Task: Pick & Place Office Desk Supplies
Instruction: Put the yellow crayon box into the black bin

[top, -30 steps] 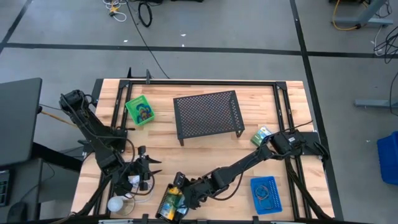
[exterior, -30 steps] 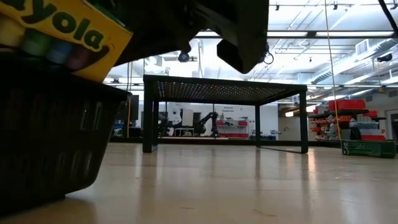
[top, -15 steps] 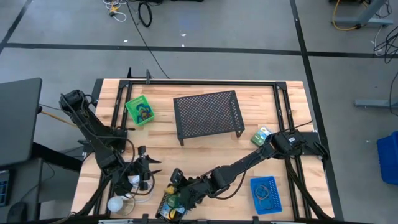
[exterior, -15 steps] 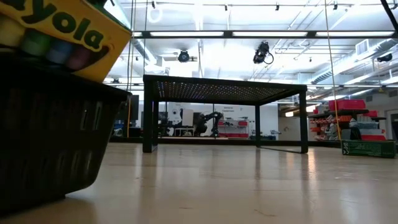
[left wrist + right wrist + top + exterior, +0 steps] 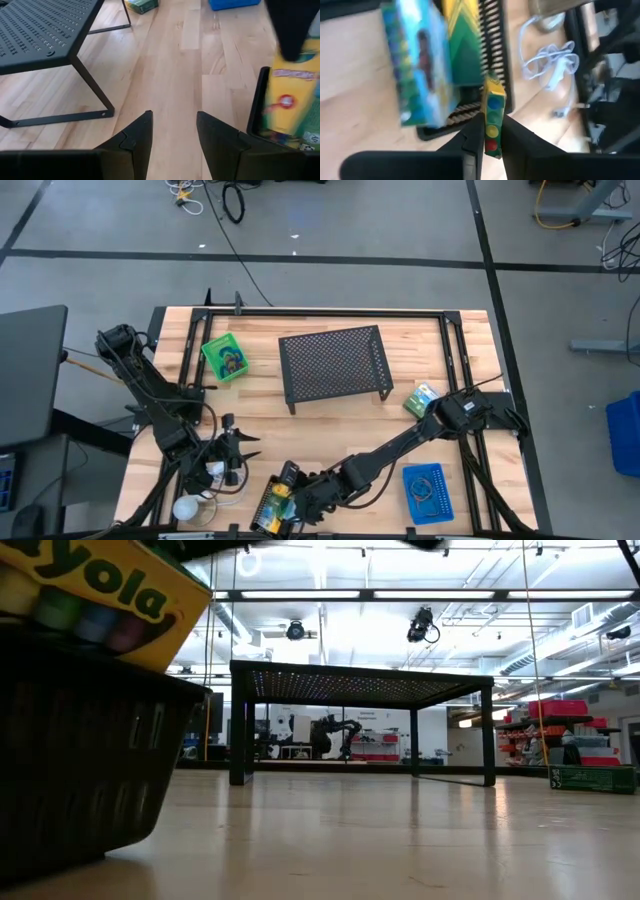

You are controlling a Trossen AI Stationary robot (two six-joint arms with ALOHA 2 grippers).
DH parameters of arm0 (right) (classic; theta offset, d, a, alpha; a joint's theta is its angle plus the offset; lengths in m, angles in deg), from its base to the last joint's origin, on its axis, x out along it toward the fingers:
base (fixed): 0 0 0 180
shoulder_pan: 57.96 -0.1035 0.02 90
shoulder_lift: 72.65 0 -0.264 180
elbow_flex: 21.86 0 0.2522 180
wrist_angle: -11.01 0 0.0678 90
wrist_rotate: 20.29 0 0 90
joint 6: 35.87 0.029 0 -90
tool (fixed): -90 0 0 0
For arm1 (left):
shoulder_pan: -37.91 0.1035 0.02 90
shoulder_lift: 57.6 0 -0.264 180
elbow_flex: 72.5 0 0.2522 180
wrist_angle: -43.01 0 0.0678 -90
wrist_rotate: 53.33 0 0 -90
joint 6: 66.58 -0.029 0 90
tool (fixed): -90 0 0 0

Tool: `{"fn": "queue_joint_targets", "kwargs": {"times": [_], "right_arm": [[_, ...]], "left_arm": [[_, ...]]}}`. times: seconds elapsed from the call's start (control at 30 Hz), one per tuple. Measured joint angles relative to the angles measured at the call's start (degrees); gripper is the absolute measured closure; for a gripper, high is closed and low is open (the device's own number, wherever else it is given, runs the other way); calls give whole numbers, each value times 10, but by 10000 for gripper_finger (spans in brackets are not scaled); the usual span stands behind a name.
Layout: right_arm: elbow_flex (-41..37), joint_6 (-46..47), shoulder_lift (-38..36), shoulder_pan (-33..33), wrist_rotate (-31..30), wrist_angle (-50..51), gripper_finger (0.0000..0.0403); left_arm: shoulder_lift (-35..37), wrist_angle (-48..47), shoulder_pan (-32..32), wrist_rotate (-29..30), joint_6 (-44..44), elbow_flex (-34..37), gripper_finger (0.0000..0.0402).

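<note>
A black tray [image 5: 268, 510] stands at the table's near edge, left of the middle. In it lie a large yellow crayon box [image 5: 110, 590] and a blue-green packet [image 5: 417, 65]. The crayon box leans out over the tray's rim. My right gripper [image 5: 290, 478] hangs just above the tray's far right corner, shut on a small narrow yellow box [image 5: 492, 107]. My left gripper [image 5: 240, 450] waits to the tray's left over bare wood, its fingers [image 5: 145, 130] open and holding nothing. My right gripper pinches the narrow yellow box between its two fingers, one on each wide face, at the box's near end [image 5: 491, 135]. The fingers slant down from the table's right. The box points on past the fingertips over the tray's slatted wall [image 5: 490, 30]. I cannot tell whether its far end rests there.
A black mesh shelf [image 5: 335, 363] stands at the middle back. A green tray [image 5: 225, 357] is at the back left and a blue tray [image 5: 428, 492] at the near right. A green packet [image 5: 422, 398] lies right of the shelf. A white cable [image 5: 215, 473] and ball [image 5: 187, 507] lie near my left gripper.
My right gripper has risen above the black tray. In the low view its dark bulk filled the top a second ago, and now only a sliver shows at the upper edge. The large crayon box in the tray has not moved.
</note>
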Motion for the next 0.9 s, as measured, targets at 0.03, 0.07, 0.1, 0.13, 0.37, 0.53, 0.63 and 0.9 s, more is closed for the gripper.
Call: {"fn": "queue_joint_targets", "kwargs": {"times": [0.03, 0.07, 0.1, 0.13, 0.37, 0.53, 0.63, 0.9], "right_arm": [[0, -3, 2, 0, 4, 5, 351], [0, -3, 4, 0, 9, 3, 359], [0, -5, 5, 0, 11, 6, 366], [0, -7, 6, 0, 10, 13, 374], [0, -17, 7, 1, -3, 8, 376], [0, -17, 7, 2, -4, 7, 326], [0, -15, 7, 1, -14, 7, 290], [0, 27, 7, 0, -37, 9, 212]], "left_arm": [[0, 0, 0, 0, 0, 0, 240], [0, 0, 0, 0, 0, 0, 240], [0, 0, 0, 0, 0, 0, 240], [0, 0, 0, 0, 0, 0, 240], [0, 0, 0, 0, 0, 0, 240], [0, 1, 0, -1, 0, 0, 240], [0, 1, 0, 0, 0, 0, 240], [0, 1, 0, 0, 0, 0, 240]]}}
